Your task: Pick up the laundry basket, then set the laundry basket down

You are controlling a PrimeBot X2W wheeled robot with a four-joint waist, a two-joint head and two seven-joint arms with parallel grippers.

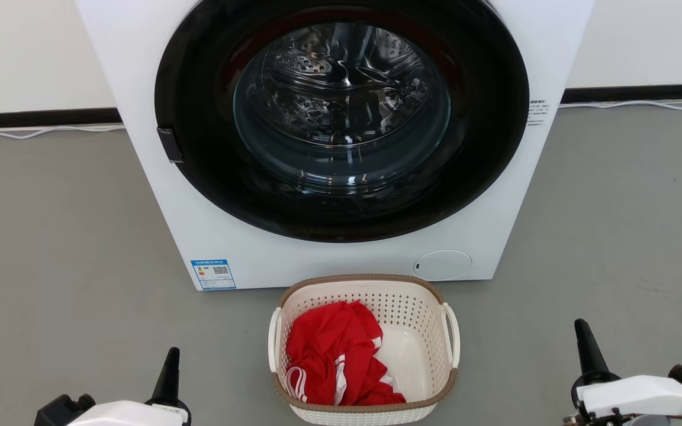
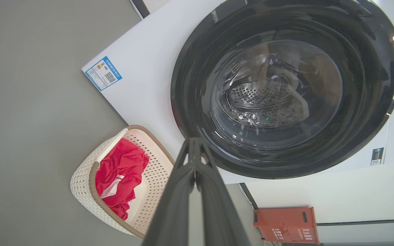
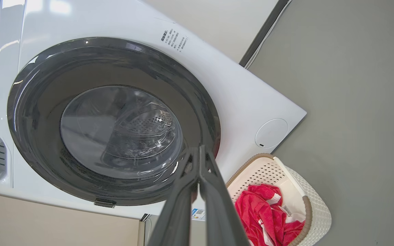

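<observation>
So the laundry basket point(image 1: 405, 309) sits on the grey floor point(image 1: 51, 236) at the bottom centre of the head view, just in front of the white front-loading washing machine point(image 1: 157, 201). A red garment with white stripes point(image 1: 332, 355) is bunched up in its frame-left side. The left gripper point(image 1: 171, 358) at lower left and the right gripper point(image 1: 581, 331) at lower right are both well apart from it, jaws clenched on nothing.

A smooth grey floor point(image 1: 51, 236) runs back to a pale wall edged with a black skirting strip. 1 white front-loading washing machine point(image 1: 341, 118) stands on it. Just in front of the machine, 1 cream laundry basket point(image 1: 406, 305) sits upright on the floor; whether they touch is unclear. 1 thin white cable point(image 1: 33, 131) lies along the skirting.
</observation>
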